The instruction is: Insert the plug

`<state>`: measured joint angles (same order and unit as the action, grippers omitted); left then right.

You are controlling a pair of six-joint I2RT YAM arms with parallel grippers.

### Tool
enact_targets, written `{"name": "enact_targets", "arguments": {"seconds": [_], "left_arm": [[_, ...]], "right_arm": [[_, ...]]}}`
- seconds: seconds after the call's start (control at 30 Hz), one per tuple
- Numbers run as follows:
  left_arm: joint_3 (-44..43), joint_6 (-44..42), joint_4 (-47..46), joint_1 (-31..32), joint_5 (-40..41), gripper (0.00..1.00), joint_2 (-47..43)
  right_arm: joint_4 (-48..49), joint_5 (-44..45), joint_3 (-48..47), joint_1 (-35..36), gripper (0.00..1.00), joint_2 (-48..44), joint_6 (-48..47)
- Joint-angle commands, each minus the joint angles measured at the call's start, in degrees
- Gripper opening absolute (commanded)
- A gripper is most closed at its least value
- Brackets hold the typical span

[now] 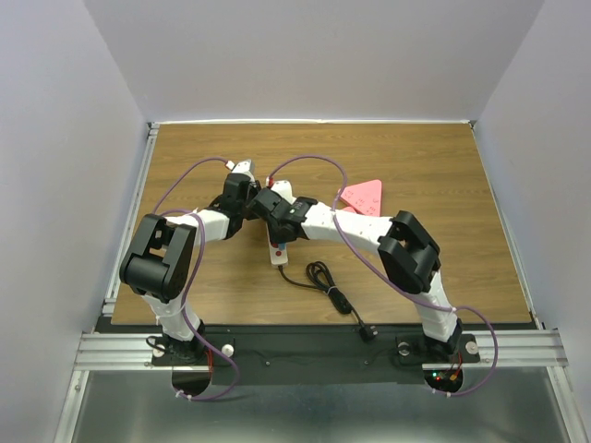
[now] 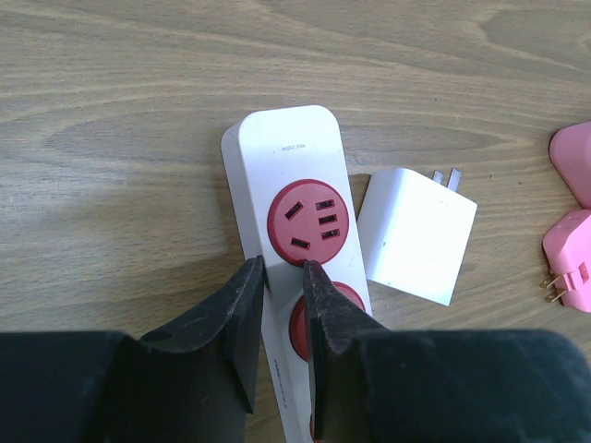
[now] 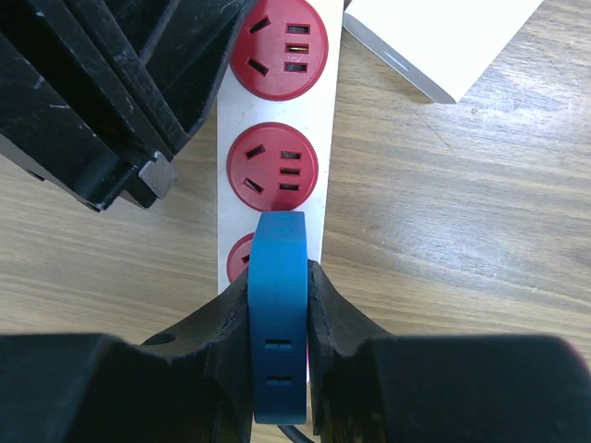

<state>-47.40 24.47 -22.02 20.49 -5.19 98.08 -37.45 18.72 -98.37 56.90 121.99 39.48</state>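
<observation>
A white power strip (image 2: 277, 148) with red round sockets (image 2: 312, 220) lies on the wooden table; it also shows in the top view (image 1: 278, 251). My left gripper (image 2: 279, 268) rests on the strip's left part beside the first socket, with its jaws nearly closed and gripping it. My right gripper (image 3: 279, 277) is shut on a blue plug (image 3: 279, 305), held upright right over the strip's third socket. The second socket (image 3: 272, 168) is free. The plug's prongs are hidden.
A white charger block (image 2: 416, 235) lies just right of the strip, prongs pointing away. Pink plug parts (image 2: 568, 258) lie farther right and show as a pink shape (image 1: 362, 197) in the top view. A black cable (image 1: 328, 281) coils toward the near edge. The left arm's black fingers (image 3: 111, 92) crowd the strip.
</observation>
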Motion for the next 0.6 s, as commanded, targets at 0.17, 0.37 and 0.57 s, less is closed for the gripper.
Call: {"name": "enact_targets", "arguments": {"seconds": [0.17, 0.37, 0.57], "left_arm": [[-0.77, -0.65, 1.10, 0.95, -1.66, 0.16, 3.52], [-0.77, -0.83, 1.01, 0.95, -1.49, 0.16, 3.43], [-0.77, -0.91, 1.10, 0.95, -1.40, 0.16, 3.43]], "right_arm": [[3.26, -7.82, 11.35, 0.75, 0.00, 5.18, 3.23], [3.44, -7.91, 10.21, 0.75, 0.00, 6.33, 2.44], [2.56, -4.58, 9.86, 0.75, 0.02, 2.38, 1.74]]}}
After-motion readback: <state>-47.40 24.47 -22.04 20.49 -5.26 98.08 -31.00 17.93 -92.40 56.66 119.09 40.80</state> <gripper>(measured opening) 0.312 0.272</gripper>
